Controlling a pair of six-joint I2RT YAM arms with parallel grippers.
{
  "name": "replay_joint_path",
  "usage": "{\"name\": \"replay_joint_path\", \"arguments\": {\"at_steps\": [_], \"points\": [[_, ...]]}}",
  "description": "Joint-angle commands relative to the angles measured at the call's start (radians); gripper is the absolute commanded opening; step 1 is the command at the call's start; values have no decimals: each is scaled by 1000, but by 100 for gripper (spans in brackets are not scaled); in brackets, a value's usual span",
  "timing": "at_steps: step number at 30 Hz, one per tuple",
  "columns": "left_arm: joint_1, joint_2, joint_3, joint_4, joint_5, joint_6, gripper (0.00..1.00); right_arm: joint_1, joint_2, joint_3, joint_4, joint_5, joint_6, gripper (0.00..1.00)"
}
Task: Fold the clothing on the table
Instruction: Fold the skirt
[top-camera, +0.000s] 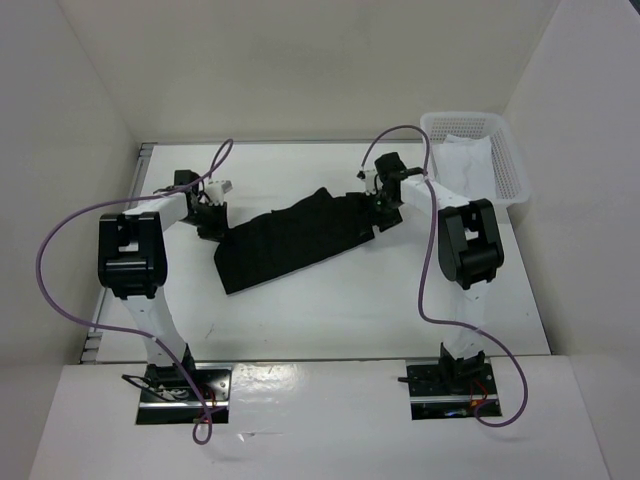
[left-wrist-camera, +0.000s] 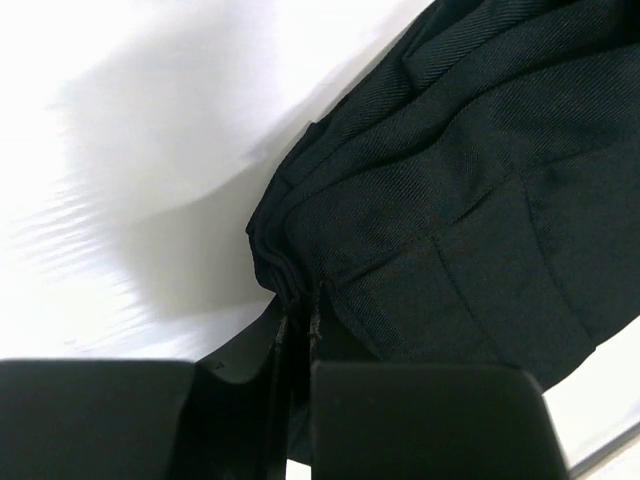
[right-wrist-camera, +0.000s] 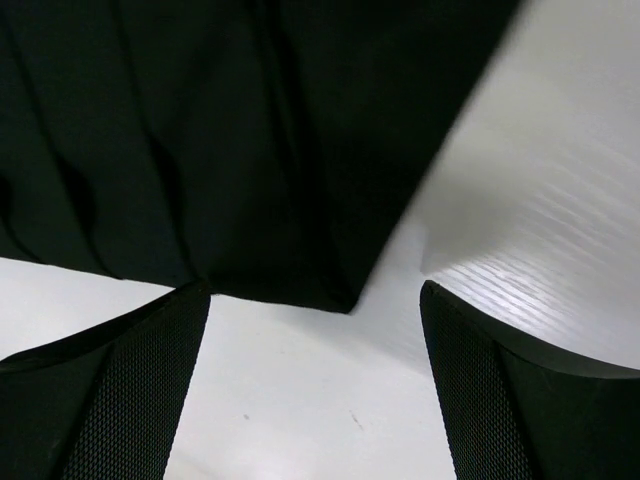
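Observation:
The clothing (top-camera: 290, 240), a black ribbed garment, lies slanted across the middle of the white table (top-camera: 330, 310). At its left end my left gripper (top-camera: 212, 222) is shut on a bunched edge of the fabric. In the left wrist view the folds of the clothing (left-wrist-camera: 450, 200) gather into the closed jaws of the left gripper (left-wrist-camera: 298, 305). My right gripper (top-camera: 385, 210) stands open at the garment's right end. In the right wrist view a corner of the clothing (right-wrist-camera: 250, 150) lies just ahead of the right gripper (right-wrist-camera: 315, 292), and nothing sits between its fingers (right-wrist-camera: 130, 390).
A white mesh basket (top-camera: 505, 165) holding a white cloth (top-camera: 465, 160) stands at the table's back right. White walls border the table on three sides. A metal rail (top-camera: 140, 165) runs along the left edge. Purple cables loop over both arms.

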Motion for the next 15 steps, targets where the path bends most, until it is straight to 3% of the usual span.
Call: {"name": "replay_joint_path", "arguments": {"at_steps": [1,15], "points": [[-31,6,-11,-68,-40,-32,0,4,-33,-14,-3,-65,-5,90],[-50,-3,-30,-68,-50,-64,0,-72,-33,-75,-3,-118,-33,88]]}}
